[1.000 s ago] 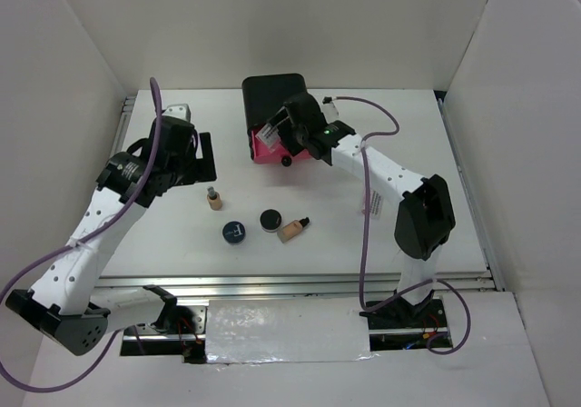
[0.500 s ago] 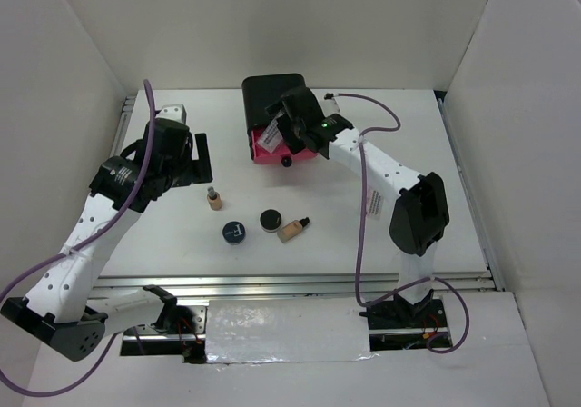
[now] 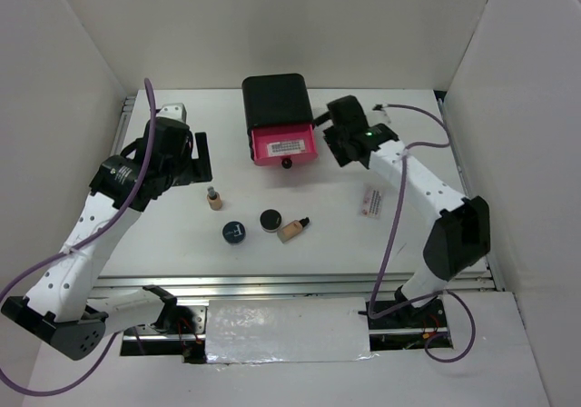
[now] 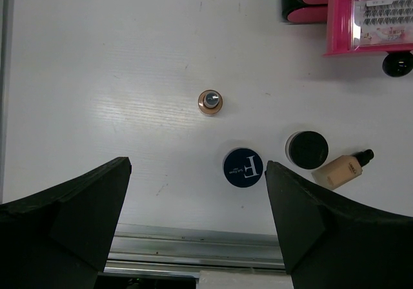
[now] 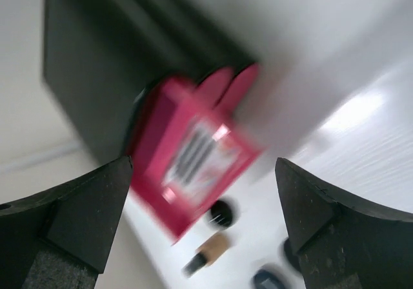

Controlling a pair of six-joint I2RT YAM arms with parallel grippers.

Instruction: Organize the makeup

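Observation:
The open pink drawer [image 3: 283,145] of the black box [image 3: 274,100] holds one pale sachet [image 3: 284,143]. My right gripper [image 3: 334,145] is open and empty just right of the drawer; its blurred wrist view shows drawer [image 5: 169,192] and sachet [image 5: 197,150]. A second sachet [image 3: 373,200] lies on the table at right. An upright beige bottle [image 3: 214,198], blue compact [image 3: 234,233], black-lidded jar [image 3: 270,219] and lying beige bottle [image 3: 293,229] sit mid-table. My left gripper [image 3: 203,159] is open, above and left of the upright bottle [image 4: 210,102]; compact [image 4: 243,167] lies below it.
The drawer's black knob [image 3: 287,163] sticks out toward the table's middle. White walls close in the table on three sides. A metal rail [image 3: 290,284] runs along the near edge. The two closed pink drawers [image 4: 310,2] show in the left wrist view.
My right gripper held a sachet over the open drawer, let it go there, and has swung away to the right. The left arm shifted slightly.

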